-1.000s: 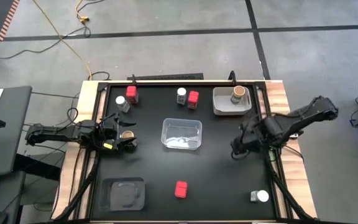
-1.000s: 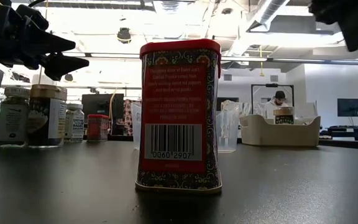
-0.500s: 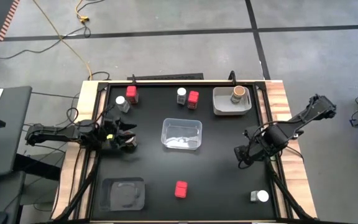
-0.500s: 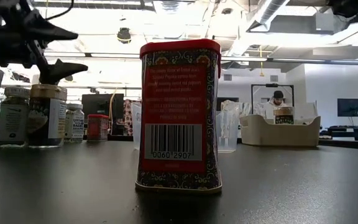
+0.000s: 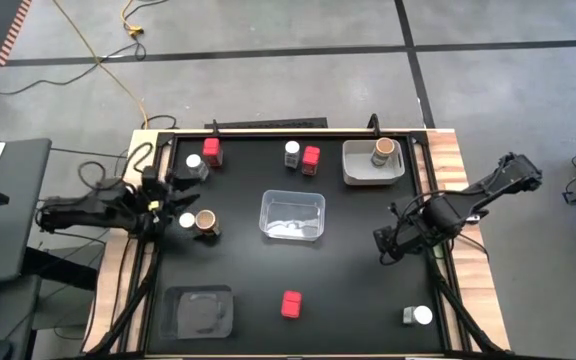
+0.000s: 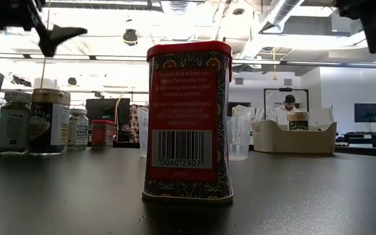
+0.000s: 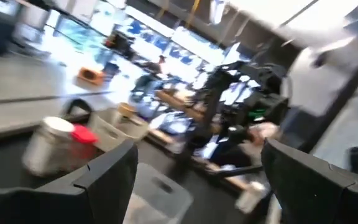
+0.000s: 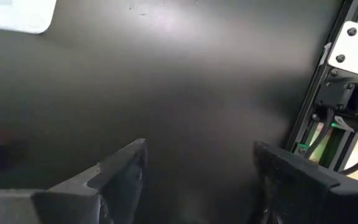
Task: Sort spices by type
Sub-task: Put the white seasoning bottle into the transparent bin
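Between picks: L tool (image 5: pixel 158 200) hanging open, empty, nr tan jar (image 5: pixel 205 220) at tabletop's left; R tool (image 5: pixel 386 240) open, empty. Next: closing on that jar, taking it to the tray (image 5: pixel 353 170) w/ other tan jar.

Upright tan-brown jar (image 5: pixel 205 220) and white-lidded jar (image 5: pixel 186 220) stand just beyond the left fingers (image 5: pixel 164 196); another white-lidded jar and a red tin stand close by too.

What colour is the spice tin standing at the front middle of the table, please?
The tin is red with an ornate dark patterned border and a white barcode panel, clearest in the low view.
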`<state>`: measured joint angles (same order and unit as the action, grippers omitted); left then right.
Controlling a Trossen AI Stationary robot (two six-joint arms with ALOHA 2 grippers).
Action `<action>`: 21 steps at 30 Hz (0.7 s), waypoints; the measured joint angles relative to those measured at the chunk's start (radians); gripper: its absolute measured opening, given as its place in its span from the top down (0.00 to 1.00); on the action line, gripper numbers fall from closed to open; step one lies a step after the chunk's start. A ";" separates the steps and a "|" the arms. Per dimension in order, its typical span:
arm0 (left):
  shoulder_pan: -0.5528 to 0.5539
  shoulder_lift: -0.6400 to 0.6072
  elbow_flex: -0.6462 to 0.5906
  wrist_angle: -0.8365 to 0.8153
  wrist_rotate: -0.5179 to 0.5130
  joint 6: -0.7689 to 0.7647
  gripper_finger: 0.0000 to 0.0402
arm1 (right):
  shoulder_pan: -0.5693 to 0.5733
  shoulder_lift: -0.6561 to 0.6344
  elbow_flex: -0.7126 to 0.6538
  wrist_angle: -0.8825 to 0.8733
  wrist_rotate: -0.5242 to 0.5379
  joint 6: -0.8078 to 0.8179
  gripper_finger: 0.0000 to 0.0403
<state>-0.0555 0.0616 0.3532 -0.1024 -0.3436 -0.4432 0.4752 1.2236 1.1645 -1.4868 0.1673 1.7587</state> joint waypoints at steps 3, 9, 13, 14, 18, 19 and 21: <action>0.000 0.061 0.130 -0.190 -0.059 0.025 0.19 | -0.022 0.000 0.000 0.005 0.000 -0.014 0.21; 0.000 0.235 0.290 -0.480 -0.092 -0.026 0.19 | -0.056 0.000 0.000 0.010 0.000 -0.036 0.21; 0.000 0.357 0.356 -0.635 -0.093 -0.028 0.19 | -0.082 0.000 0.000 0.027 0.000 -0.043 0.21; 0.000 0.385 0.369 -0.669 -0.093 -0.028 0.19 | -0.088 0.000 0.000 0.032 0.000 -0.048 0.21; 0.000 0.483 0.413 -0.774 -0.092 -0.028 0.19 | -0.112 0.000 0.000 0.070 0.000 -0.083 0.21; 0.000 0.502 0.422 -0.792 -0.088 -0.028 0.19 | -0.118 0.000 0.000 0.080 0.000 -0.090 0.21; 0.000 0.536 0.442 -0.835 -0.072 -0.036 0.19 | -0.127 0.000 0.000 0.092 0.000 -0.108 0.21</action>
<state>-0.0551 0.5981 0.7947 -0.9375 -0.4154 -0.4794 0.3485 1.2236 1.1641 -1.3952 0.1670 1.6507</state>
